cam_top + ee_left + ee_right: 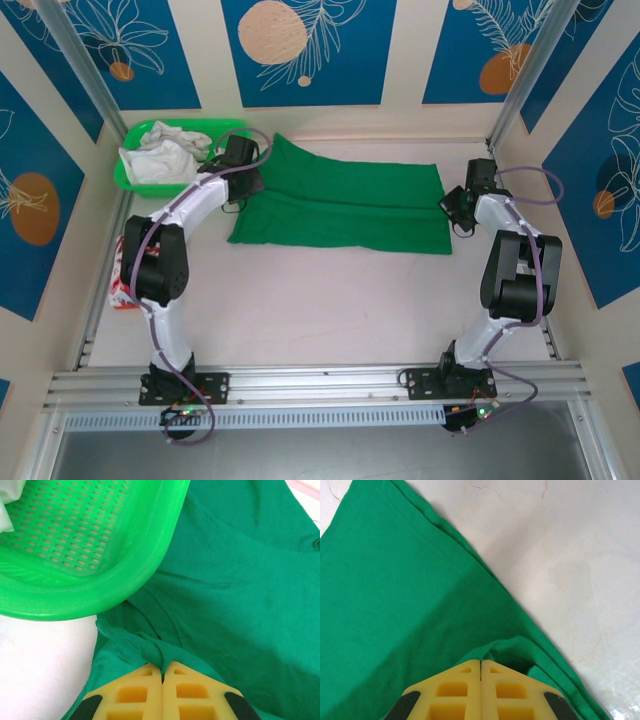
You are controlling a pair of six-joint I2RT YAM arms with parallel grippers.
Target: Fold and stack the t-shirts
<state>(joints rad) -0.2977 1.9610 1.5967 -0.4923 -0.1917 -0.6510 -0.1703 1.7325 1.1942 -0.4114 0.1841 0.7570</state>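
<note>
Bolted to the rail at 6 o'clock, the two arms reach out over the pale worktop to opposite ends of the green tee. It lies toward 12 o'clock as a long flat band running from 9 to 3, with a fold line along its length.

In the top view the left pincer sits at the tee's 9 o'clock end. Its wrist view shows the pincer closed, fingers pressed together, with a puckered ridge of the green tee nipped at the tips. Just past it, at 11 o'clock, the wall of the basket overlaps the cloth.

The right pincer is at the tee's 3 o'clock end. Its wrist view shows the pincer closed too, gripping a small raised bunch at the edge of the tee, with bare worktop at 2 o'clock.

The basket stands at 10 o'clock on the worktop and holds a white cloth. The red tee lies at 9 o'clock by the worktop's edge, largely hidden behind the left arm.
</note>
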